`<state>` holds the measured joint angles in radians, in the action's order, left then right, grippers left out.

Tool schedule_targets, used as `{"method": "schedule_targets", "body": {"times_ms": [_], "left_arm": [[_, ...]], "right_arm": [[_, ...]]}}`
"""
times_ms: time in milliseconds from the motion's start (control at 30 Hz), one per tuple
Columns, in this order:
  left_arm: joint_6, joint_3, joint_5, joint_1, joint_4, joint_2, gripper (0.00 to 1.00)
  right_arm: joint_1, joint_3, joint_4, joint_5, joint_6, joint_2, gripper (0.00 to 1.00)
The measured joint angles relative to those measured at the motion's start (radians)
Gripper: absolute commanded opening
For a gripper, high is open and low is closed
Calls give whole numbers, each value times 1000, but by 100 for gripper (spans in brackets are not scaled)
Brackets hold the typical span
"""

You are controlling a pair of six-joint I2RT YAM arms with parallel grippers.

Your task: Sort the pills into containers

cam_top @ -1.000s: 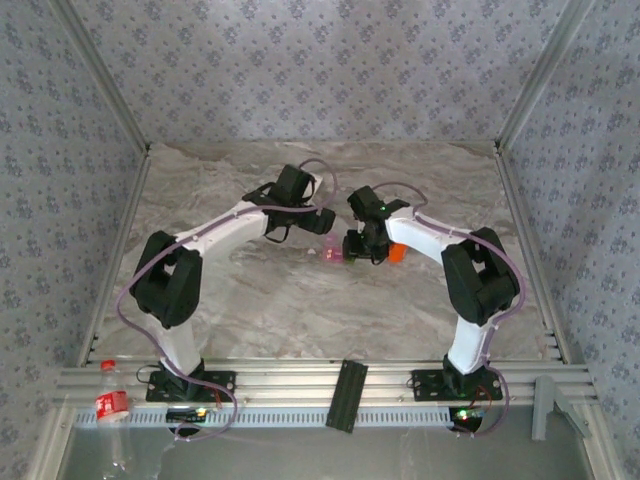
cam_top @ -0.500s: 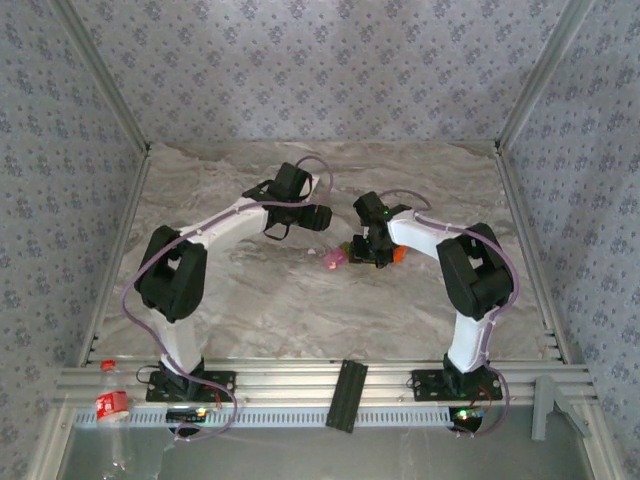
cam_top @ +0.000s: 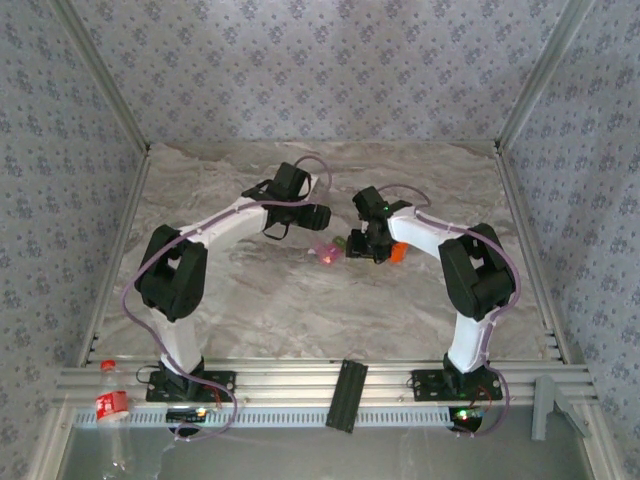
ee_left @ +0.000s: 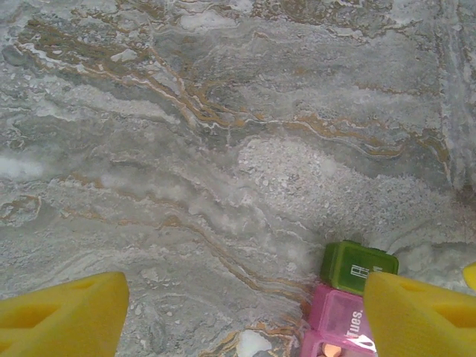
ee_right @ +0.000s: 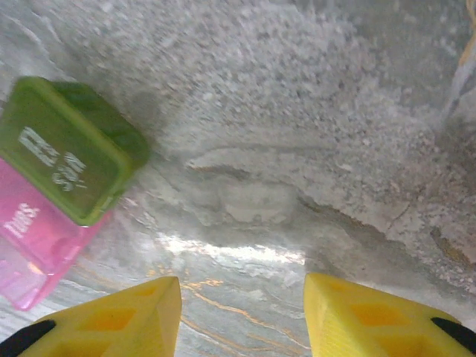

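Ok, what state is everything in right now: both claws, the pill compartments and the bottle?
Left claw: open, empty.
Right claw: open, empty.
Green compartment: lid shut.
Pink compartment: joined to the green one, lid state unclear.
Orange bottle: partly hidden, pose unclear.

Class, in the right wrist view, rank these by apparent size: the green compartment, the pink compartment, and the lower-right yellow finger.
1. green compartment
2-3. pink compartment and lower-right yellow finger look alike. Both are cut off by the frame, and the finger sits nearer the camera, so they stay unranked.
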<state>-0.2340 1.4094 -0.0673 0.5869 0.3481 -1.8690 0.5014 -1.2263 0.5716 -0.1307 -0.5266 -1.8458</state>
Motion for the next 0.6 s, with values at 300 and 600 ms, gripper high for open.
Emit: {"method": "schedule_targets", "body": {"times_ms": [300, 600], "left_arm": [[-14, -43, -3, -31, 0, 28, 80], [-40, -123, -16, -44, -4, 76, 80]], "right_arm": [[-11, -84, 2, -45, 45, -6, 53], [-31, -189, 20, -75, 95, -83, 53]]}}
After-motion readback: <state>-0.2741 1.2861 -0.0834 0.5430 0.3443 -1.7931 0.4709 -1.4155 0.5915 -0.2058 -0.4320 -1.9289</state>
